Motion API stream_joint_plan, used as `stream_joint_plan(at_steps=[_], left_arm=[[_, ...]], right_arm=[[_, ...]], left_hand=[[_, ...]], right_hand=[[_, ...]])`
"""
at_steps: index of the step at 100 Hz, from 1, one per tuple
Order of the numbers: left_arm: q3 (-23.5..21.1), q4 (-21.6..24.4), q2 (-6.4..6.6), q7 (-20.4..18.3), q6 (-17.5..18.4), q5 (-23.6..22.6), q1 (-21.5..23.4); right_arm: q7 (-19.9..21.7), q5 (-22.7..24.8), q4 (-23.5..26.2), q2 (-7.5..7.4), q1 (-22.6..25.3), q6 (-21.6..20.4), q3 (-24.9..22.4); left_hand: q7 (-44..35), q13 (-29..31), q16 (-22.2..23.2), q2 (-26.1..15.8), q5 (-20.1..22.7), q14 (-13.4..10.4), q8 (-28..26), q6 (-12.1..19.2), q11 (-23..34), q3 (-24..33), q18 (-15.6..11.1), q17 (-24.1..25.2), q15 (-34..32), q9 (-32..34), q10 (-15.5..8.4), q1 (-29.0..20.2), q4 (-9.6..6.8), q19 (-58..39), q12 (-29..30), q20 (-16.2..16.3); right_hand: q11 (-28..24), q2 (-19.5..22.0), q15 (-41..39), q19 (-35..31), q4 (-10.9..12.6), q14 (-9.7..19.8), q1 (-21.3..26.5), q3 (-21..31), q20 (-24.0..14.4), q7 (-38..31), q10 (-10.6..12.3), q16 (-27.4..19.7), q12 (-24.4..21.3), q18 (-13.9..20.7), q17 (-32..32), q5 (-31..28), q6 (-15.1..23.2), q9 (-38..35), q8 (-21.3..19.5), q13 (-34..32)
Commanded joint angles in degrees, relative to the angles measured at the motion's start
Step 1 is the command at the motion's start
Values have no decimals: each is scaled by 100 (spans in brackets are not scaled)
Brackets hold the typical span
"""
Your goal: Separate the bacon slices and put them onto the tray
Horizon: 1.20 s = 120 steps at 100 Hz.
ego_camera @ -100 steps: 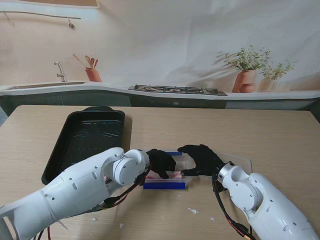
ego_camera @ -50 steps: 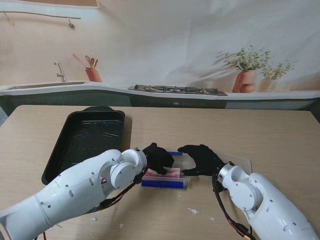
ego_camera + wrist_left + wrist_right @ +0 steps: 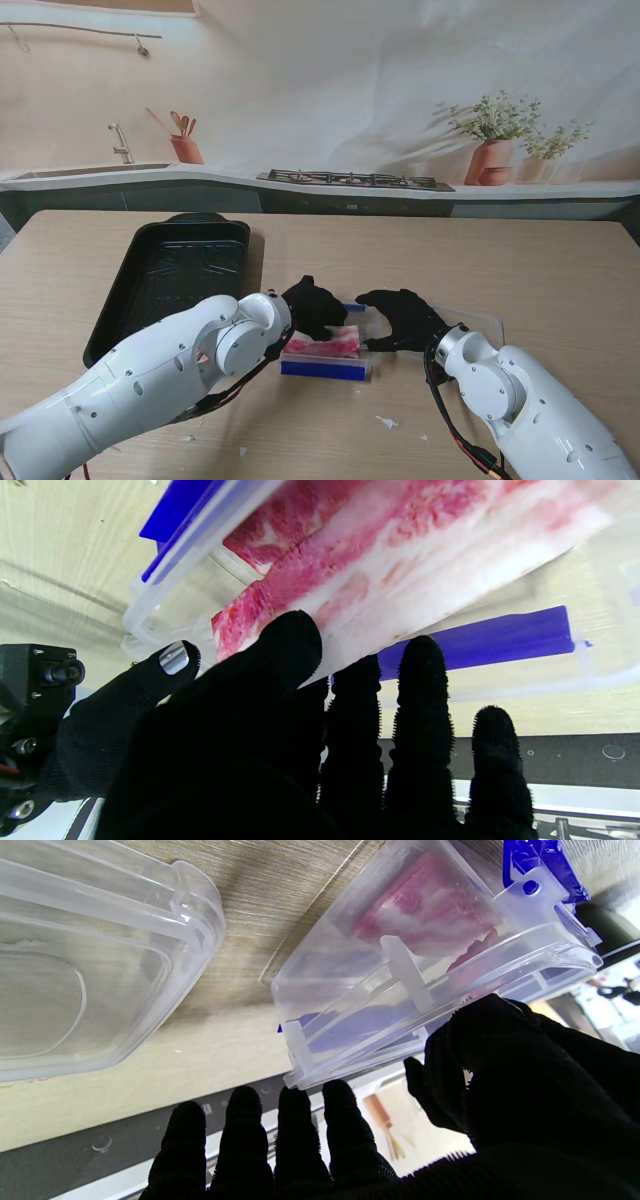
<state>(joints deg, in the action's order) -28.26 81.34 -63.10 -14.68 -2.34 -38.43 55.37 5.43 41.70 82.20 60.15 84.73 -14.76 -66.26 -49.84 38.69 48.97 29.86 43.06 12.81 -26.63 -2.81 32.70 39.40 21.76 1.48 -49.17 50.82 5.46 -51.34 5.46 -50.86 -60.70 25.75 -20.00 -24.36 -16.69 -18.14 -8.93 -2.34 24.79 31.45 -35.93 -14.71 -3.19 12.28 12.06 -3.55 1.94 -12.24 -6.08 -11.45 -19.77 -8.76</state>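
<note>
The bacon (image 3: pixel 325 347), long axis left-right, is pinched near its right end by the left hand (image 3: pixel 313 307), while the container (image 3: pixel 330 368) is braced by the right hand (image 3: pixel 402 318).

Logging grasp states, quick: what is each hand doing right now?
Left hand: shut on the bacon slice, pinched at its end.
Right hand: thumb against the clear container; a full grip cannot be told.

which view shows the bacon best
The left wrist view: the bacon fills the frame, streaks sharp, left hand fingers pinching its edge. The stand view shows a small pink patch; the right wrist view shows it blurred through the clear container's wall.
</note>
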Motion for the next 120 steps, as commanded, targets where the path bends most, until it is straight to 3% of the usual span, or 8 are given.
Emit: stream_joint_plan(at_steps=[1,41,45,53,63,75,92,120], left_arm=[[-7,50,5,-119,-5,89,-16],[130,-99,-43,-117,-70,312,-56],[112,-82,-39,-123,-86,315,-41],[69,-51,-35,-128,-110,336,-1],[60,-36,-36,-158,-156,410,14],[37,-47,-44,-125,-153,415,43],[-53,-10,-30,-79,-38,364,93],[-253,37,-14,185,375,65,207]], right_arm=[[72,-6,3,37,20,14,16],[57,-13,2,41,26,20,15],[56,-15,3,41,27,25,15],[52,-9,4,42,26,32,20],[49,-14,3,43,24,39,24],[47,-13,1,43,23,28,21],[51,-20,-4,42,22,14,19],[62,-22,-12,39,15,-11,17]], left_hand=[[-404,-78,49,-156,12,-8,-226,134,108,181,58,154,-12,-13,48,-153,82,142,-102,-81],[-302,-242,-186,-209,20,-68,-54,222,-187,97,29,216,367,-53,-105,1,105,232,190,-144],[-342,-297,-371,-261,-28,-47,-103,284,-468,34,3,221,611,-164,-70,24,108,240,559,-153],[-382,-214,-827,-275,-56,20,-140,237,-503,3,19,165,1019,-342,148,13,115,203,2122,-145],[-453,148,-985,-311,-121,58,-172,156,-447,-45,102,117,1098,10,221,-17,136,216,2486,-148],[-672,553,-795,-425,-350,-18,-386,36,-43,-208,251,6,677,461,215,-159,196,279,2026,-168],[-890,457,-307,-767,-738,-24,-818,-350,488,-737,172,-68,228,322,336,-595,278,97,1193,-55],[-987,435,-44,-872,-849,104,-1012,-585,690,-874,12,-350,-19,283,468,-808,323,-231,878,116]], right_hand=[[-126,32,-16,-2,276,226,-1,47,-116,23,54,45,13,-5,16,42,50,112,-34,145],[-124,33,-19,-3,276,233,4,47,-116,19,49,46,12,-2,14,44,52,111,-31,143],[-125,39,-20,-3,276,233,3,46,-117,18,53,46,12,4,15,43,52,111,-30,144],[-125,38,-21,-4,276,229,9,47,-117,16,51,47,13,1,14,42,51,111,-30,143],[-129,38,-22,-5,276,238,12,48,-118,15,54,48,14,-2,11,43,49,110,-29,144],[-130,31,-23,-6,275,238,1,45,-118,15,53,48,15,-5,9,48,45,111,-27,143],[-128,26,-21,-5,275,234,-9,46,-117,13,46,47,14,-6,9,50,39,112,-24,146],[-125,20,-20,-3,276,231,-17,47,-115,13,48,47,12,-8,7,52,40,111,-20,145]])
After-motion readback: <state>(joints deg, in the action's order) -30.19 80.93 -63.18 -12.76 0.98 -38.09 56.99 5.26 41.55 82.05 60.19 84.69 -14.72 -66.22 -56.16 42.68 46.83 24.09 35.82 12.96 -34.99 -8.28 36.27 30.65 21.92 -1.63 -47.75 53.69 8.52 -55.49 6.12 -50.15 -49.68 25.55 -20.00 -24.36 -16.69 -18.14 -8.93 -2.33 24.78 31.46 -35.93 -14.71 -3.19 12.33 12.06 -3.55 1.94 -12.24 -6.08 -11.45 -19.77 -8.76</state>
